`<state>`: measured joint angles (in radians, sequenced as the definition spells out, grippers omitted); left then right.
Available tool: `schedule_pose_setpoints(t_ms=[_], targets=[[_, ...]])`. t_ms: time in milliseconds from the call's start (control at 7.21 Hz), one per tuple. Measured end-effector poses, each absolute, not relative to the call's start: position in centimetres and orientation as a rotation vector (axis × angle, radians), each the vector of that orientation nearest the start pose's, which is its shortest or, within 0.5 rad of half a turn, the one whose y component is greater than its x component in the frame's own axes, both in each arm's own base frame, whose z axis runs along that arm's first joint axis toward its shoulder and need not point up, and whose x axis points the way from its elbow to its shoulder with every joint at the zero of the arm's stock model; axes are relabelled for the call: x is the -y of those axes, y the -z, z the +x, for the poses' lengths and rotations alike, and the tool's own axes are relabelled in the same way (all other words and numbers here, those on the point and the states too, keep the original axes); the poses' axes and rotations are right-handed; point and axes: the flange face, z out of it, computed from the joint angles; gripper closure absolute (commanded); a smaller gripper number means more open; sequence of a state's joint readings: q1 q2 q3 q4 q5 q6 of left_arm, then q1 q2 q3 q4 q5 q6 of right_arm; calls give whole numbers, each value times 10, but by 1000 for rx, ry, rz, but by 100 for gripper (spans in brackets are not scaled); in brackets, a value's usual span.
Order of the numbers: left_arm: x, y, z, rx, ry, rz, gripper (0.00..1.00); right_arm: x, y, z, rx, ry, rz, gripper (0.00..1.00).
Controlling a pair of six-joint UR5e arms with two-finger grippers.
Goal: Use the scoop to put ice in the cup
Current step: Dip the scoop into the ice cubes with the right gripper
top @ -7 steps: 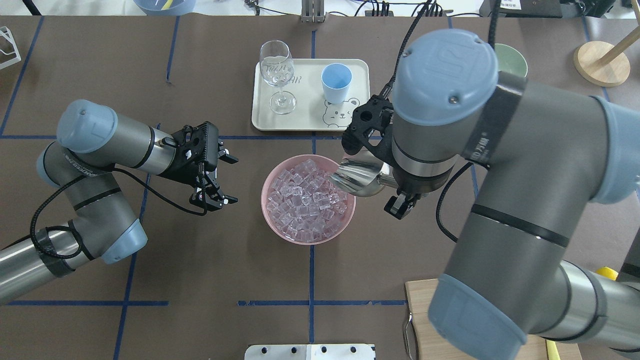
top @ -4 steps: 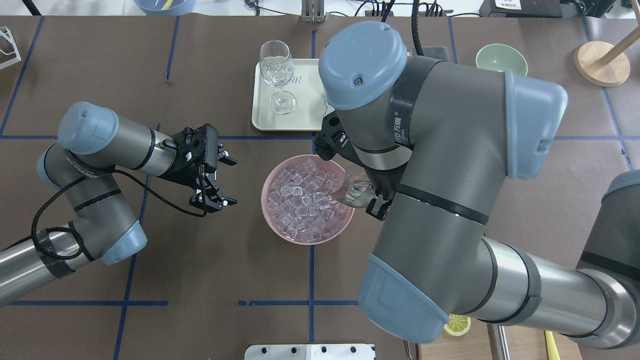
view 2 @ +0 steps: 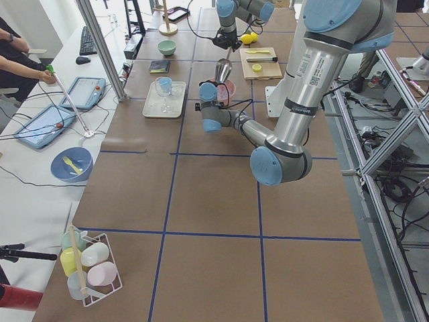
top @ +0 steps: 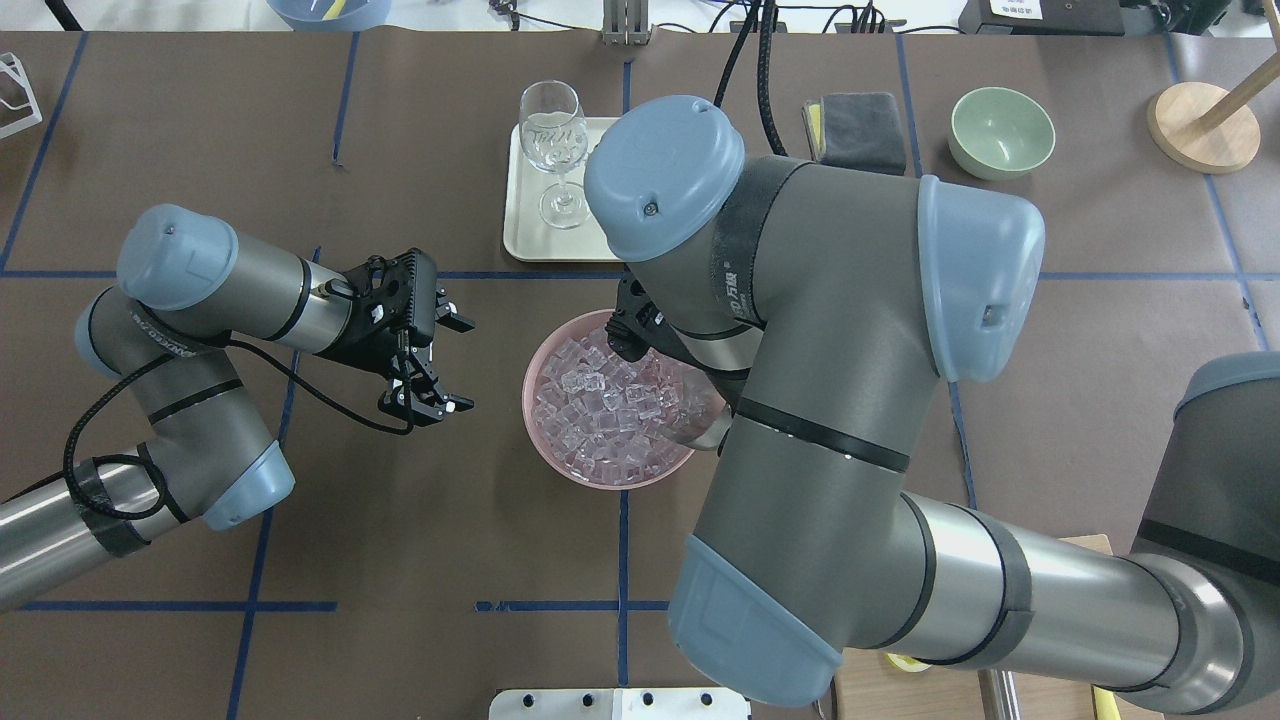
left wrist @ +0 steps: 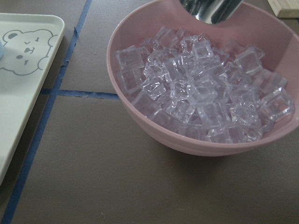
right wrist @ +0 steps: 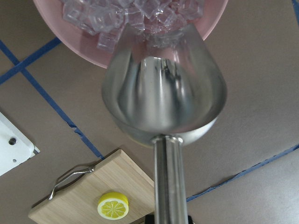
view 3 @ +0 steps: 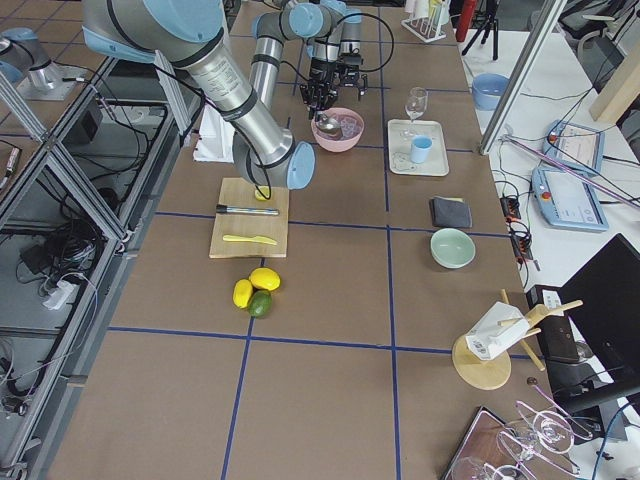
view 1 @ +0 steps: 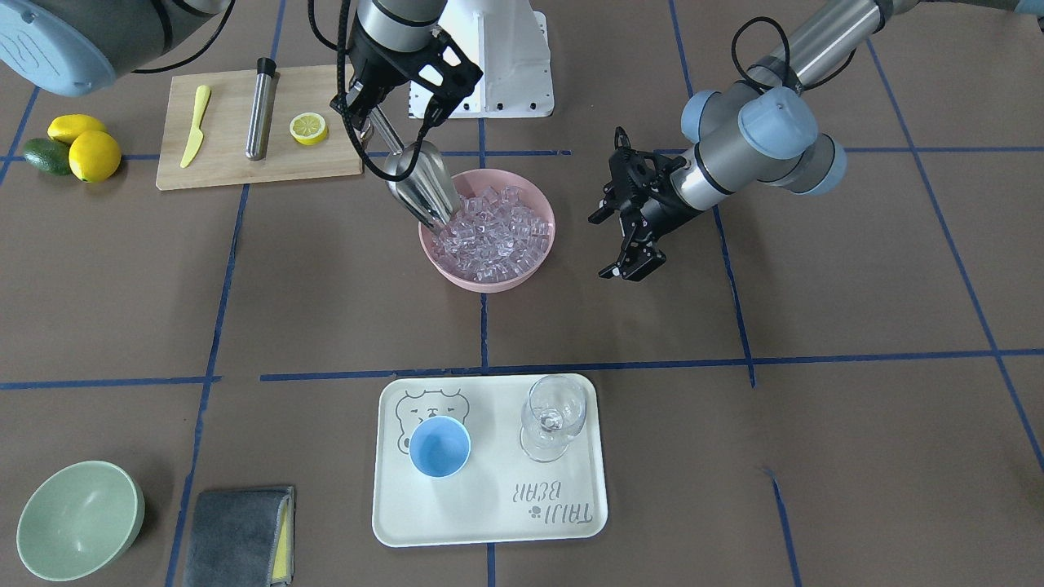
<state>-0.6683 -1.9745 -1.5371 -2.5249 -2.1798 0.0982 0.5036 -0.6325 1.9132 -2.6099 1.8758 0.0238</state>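
The ice (view 1: 489, 232) fills a pink bowl (view 1: 488, 284) at mid-table. My right gripper (view 1: 369, 118) is shut on the handle of the steel scoop (view 1: 424, 191). The scoop tilts steeply down with its mouth just above the ice at the bowl's edge on the right arm's side. The right wrist view shows the scoop's trough (right wrist: 163, 93) with no ice inside and cubes at its lip. The light-blue cup (view 1: 440, 446) stands empty on the cream tray (view 1: 489, 505). In the overhead view my right arm hides it. My left gripper (view 1: 605, 244) is open and empty beside the bowl, also in the overhead view (top: 468, 362).
A wine glass (view 1: 553, 416) stands on the tray beside the cup. A green bowl (view 1: 77, 518) and a grey cloth (view 1: 241, 534) lie past the tray. A cutting board (view 1: 228, 167) holds a lemon slice, a yellow knife and a steel tube. Lemons (view 1: 90, 151) lie beside it.
My right arm has swung left over the tray and covered the cup. The scoop has tipped down and moved further over the ice. The left arm has not moved.
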Motion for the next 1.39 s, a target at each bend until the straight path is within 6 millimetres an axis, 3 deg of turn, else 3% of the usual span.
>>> schedule_pose_setpoints(t_ms=[277,554,1109,1386], targets=[[454,-333,452,-1051,-1226,1058,0,379,-98,-476,377,1093,18,100],[453,-333,451,-1054,-1227,1070,0,381,-100,-483,363,1108,-4,100],[453,-332,450,-1055,-1227,1074,0,374,-116,-491,358,1130,-14,100],[453,-332,450,-1056,-1227,1075,0,372,-137,-487,380,1135,19,100]])
